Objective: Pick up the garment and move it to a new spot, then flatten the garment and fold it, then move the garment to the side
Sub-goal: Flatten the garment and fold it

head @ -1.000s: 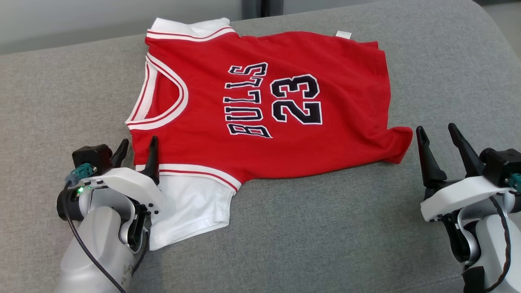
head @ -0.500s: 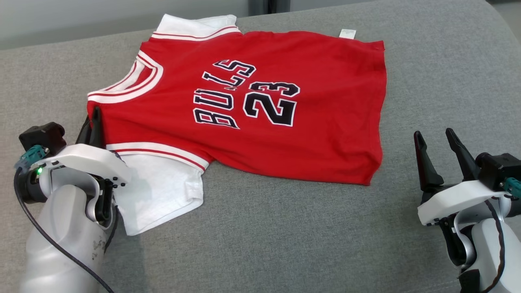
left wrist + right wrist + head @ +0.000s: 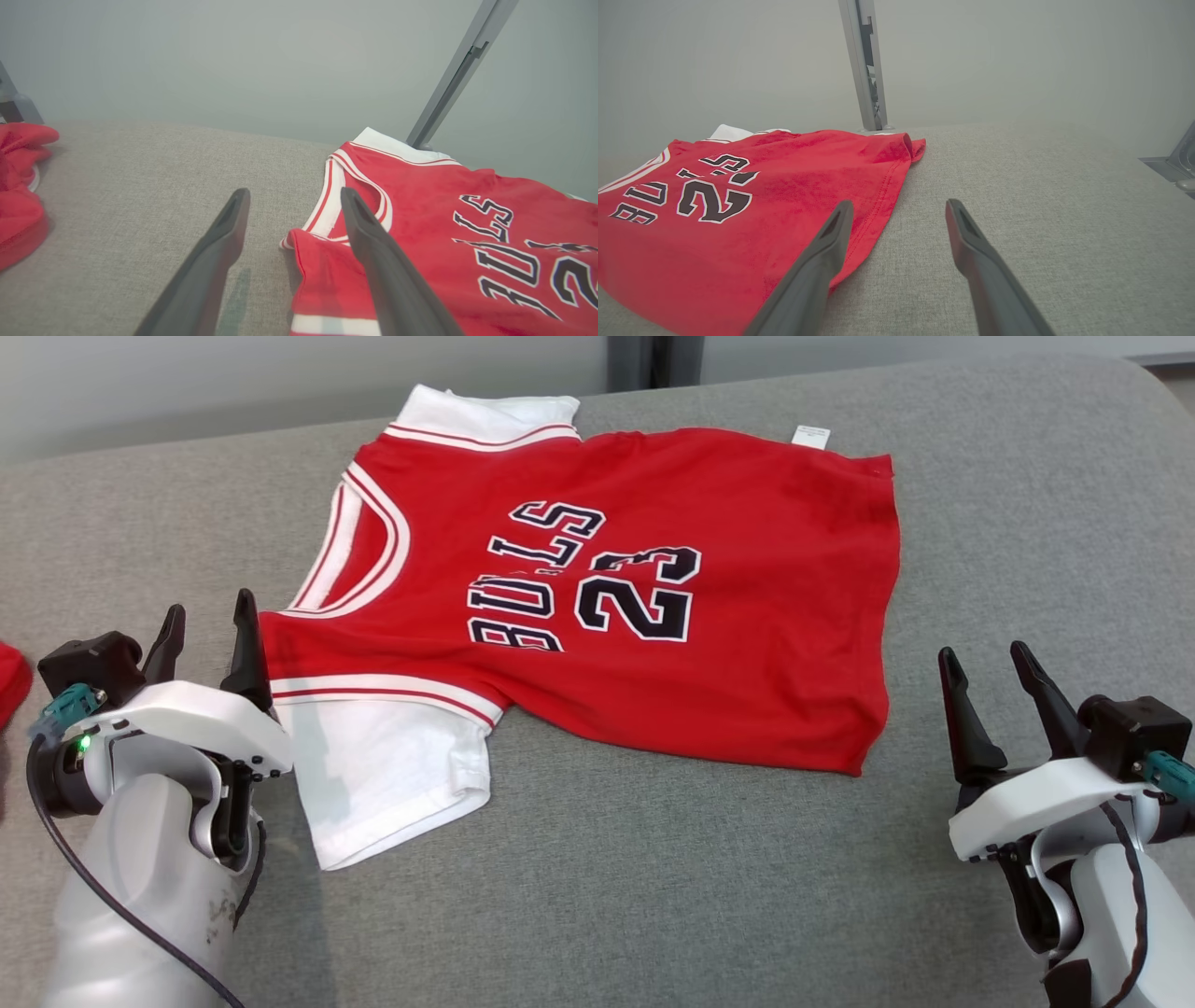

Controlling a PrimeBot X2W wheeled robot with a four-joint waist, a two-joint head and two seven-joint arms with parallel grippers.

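Red Bulls jersey [image 3: 597, 588], seemingly wrinkled; left gripper [image 3: 210, 607] and right gripper [image 3: 983, 653] gaped empty; you needed even pulls outward.

Red knit-cloth jersey [image 3: 766, 644]: soft, matt, lightly creased. White cloth sleeve [image 3: 392, 775]: same matt finish. Black lettering: flat print, slightly smoother than cloth. Grey woven upholstery surface [image 3: 653, 915]: coarse, matt, weave visible. Left gripper [image 3: 210, 607], right gripper [image 3: 982, 651]: dark fingers [image 3: 387, 270] smooth, matt, plastic-looking. White wrist shell [image 3: 196, 714]: smooth plastic, faint sheen. Grey metal post [image 3: 866, 70]: smooth, satin. Crumpled red cloth [image 3: 18, 196]: soft, matt.
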